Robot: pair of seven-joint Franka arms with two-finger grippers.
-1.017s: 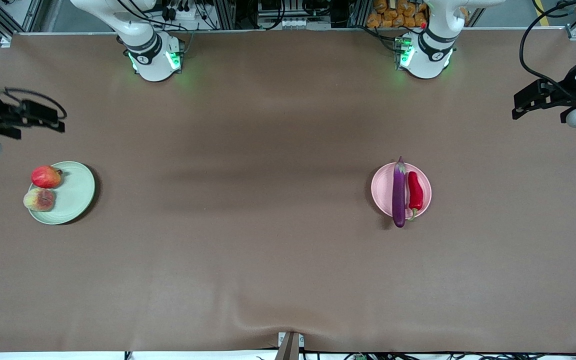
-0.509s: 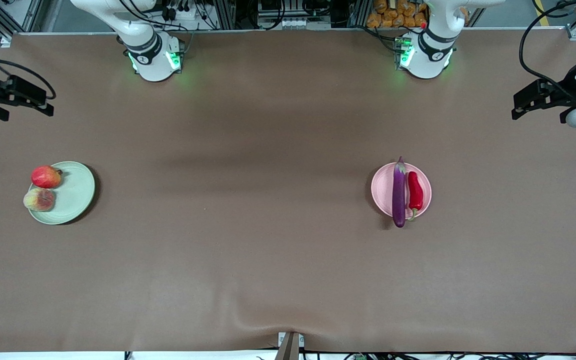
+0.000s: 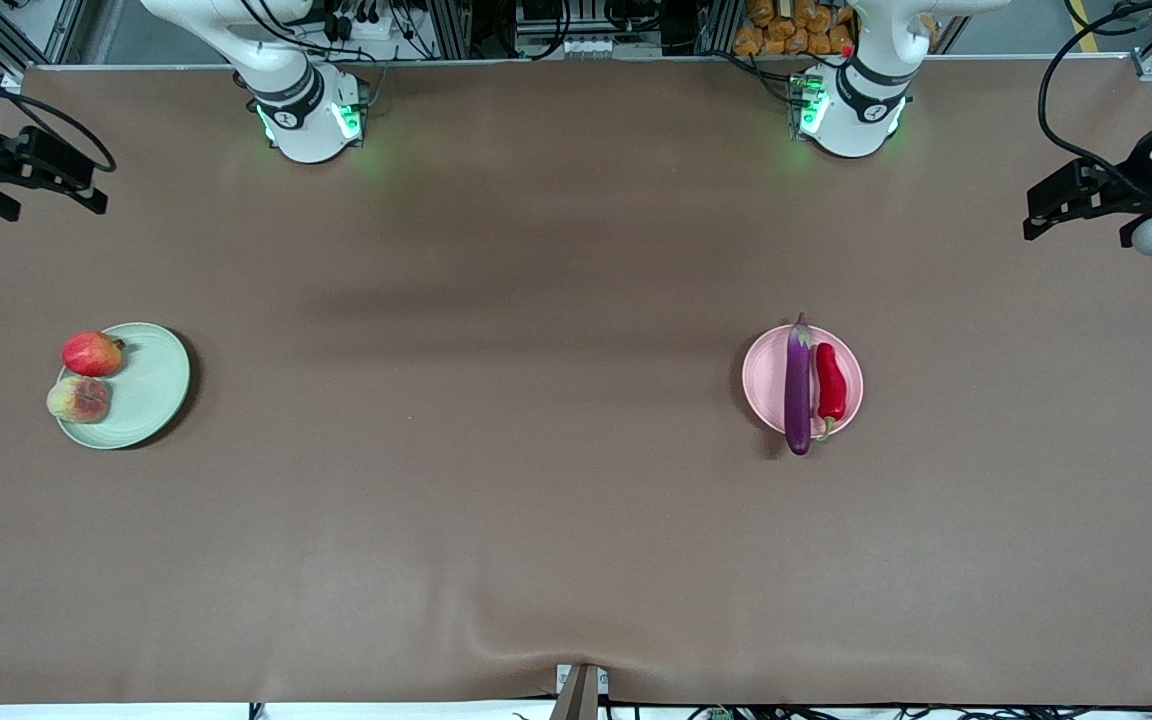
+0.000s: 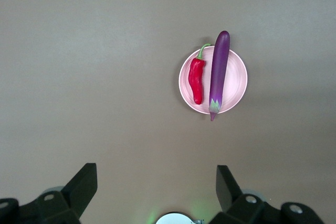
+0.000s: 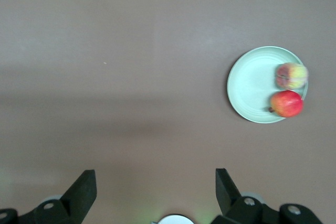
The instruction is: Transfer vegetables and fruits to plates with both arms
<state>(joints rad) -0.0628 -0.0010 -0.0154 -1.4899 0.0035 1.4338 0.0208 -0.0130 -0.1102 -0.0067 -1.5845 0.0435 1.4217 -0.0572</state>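
A red pomegranate (image 3: pixel 91 353) and a yellowish-pink peach (image 3: pixel 78 399) lie side by side on the pale green plate (image 3: pixel 151 385) toward the right arm's end of the table. On the pale pink plate (image 3: pixel 766 380), toward the left arm's end, a long purple eggplant (image 3: pixel 797 385) rests beside a red chili pepper (image 3: pixel 829 382). My right gripper (image 5: pixel 156 179) hangs open and empty high over the table's corner. My left gripper (image 4: pixel 156 177) waits open and empty, high over the table's end. The left wrist view shows the pink plate (image 4: pixel 236 80), the right wrist view the green plate (image 5: pixel 252 85).
The arms' green-lit bases (image 3: pixel 311 115) (image 3: pixel 851 110) stand along the table's edge farthest from the front camera. The brown table cover has a wrinkle (image 3: pixel 536 640) near the front camera's edge. Cables and orange items (image 3: pixel 796 25) lie off the table near the bases.
My right gripper has drawn away from the green plate toward the bases' edge of the table, still open. The left arm and the food have not moved.
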